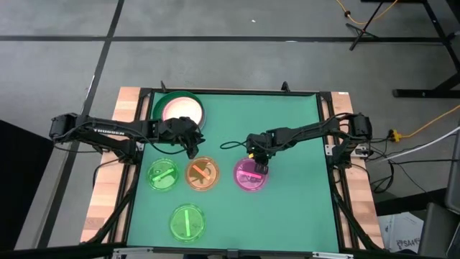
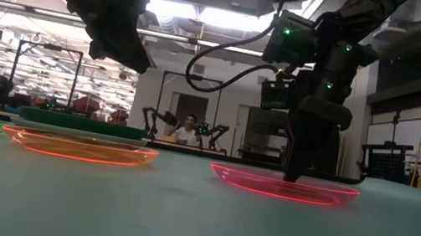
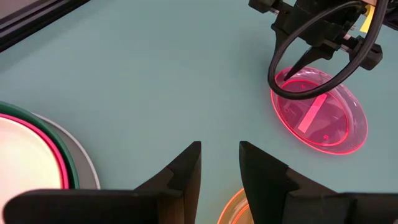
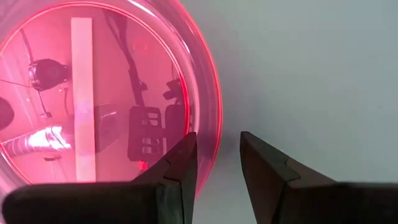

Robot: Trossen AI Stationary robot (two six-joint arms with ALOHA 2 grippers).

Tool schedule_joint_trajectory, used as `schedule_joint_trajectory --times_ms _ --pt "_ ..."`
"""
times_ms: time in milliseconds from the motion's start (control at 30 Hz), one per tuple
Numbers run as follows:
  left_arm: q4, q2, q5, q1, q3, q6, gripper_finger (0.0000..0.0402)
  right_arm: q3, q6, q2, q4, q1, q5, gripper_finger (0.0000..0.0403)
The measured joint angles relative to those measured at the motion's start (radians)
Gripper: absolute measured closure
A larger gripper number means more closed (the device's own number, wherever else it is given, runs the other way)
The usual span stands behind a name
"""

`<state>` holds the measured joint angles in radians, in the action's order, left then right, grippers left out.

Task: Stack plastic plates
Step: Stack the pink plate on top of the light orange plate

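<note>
Grey floor [image 1: 215,18], bright ceiling lights [image 2: 235,18]

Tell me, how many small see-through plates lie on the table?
4: a green plate left, an orange plate beside it, a pink plate under the right pincer, another green plate nearest the front.

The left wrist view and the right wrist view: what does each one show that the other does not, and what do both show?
Only the left wrist view shows the stack of larger plates, an edge of the orange plate, the left gripper open, and the right arm above the pink plate. Only the right wrist view shows the right gripper, open, straddling that plate's rim. Both show the pink plate with its pale bar and the green table.
</note>
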<state>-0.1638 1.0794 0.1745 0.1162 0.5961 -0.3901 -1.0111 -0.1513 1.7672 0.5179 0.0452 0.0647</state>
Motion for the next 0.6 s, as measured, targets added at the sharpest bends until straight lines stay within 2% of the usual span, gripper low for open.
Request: schedule_joint_trajectory --times_ms 100,400,600 --pt "0.0 0.0 0.0 0.0 0.0 0.0 0.0299 0.0 0.0 0.0 0.0 0.0 0.0 0.0308" --pt "0.0 0.0 0.0 0.0 0.0 0.0 0.0299 0.0 -0.001 -0.001 -0.002 0.0 0.0 0.0395" --pt "0.0 0.0 0.0 0.0 0.0 0.0 0.0299 0.0 -0.001 -0.001 -0.003 0.0 -0.001 0.0396"
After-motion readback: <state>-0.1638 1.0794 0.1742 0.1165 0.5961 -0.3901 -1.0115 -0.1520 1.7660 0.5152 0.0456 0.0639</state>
